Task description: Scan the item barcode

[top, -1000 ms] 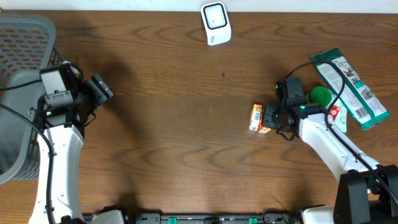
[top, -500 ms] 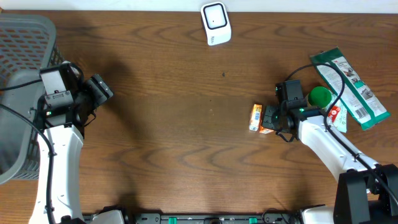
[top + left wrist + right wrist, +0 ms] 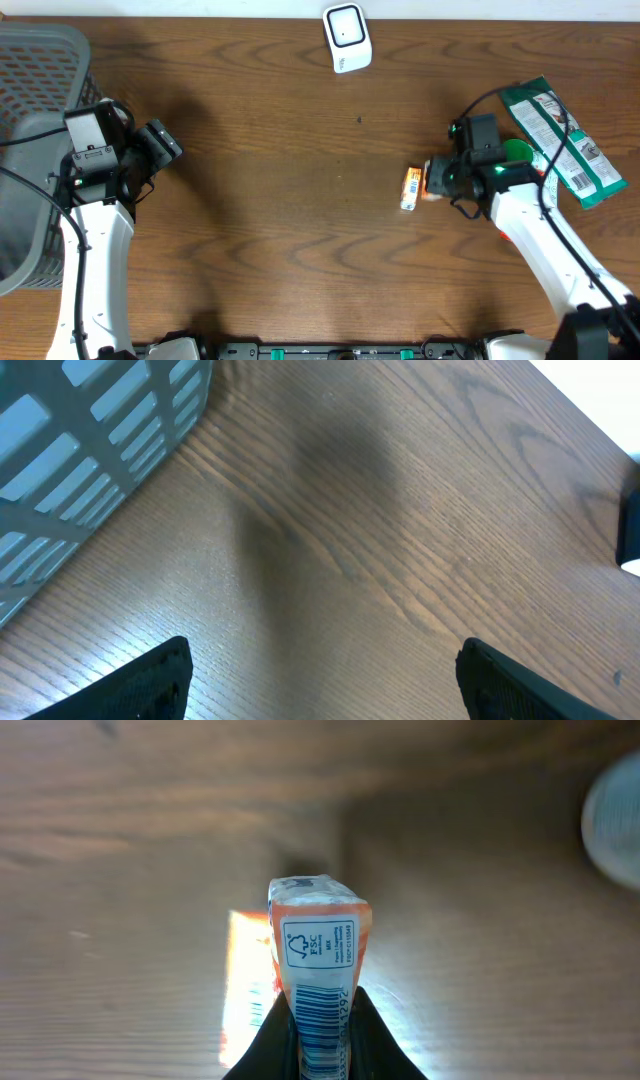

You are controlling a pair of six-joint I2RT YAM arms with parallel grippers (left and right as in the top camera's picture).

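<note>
- I am pinching the orange carton (image 3: 318,960) in the right gripper (image 3: 318,1055), at 3 o'clock in the overhead view, with its barcode facing the wrist camera.
- The left gripper (image 3: 320,685) is hanging spread and empty at 9 o'clock.
- The grey basket (image 3: 30,60) beside it is showing nothing inside, as far as I can see.
- I should be turning the bars squarely toward the white scanner (image 3: 347,38) at 12 o'clock and moving slowly.

Overhead faces down; right wrist closely views the box (image 3: 318,970).
</note>
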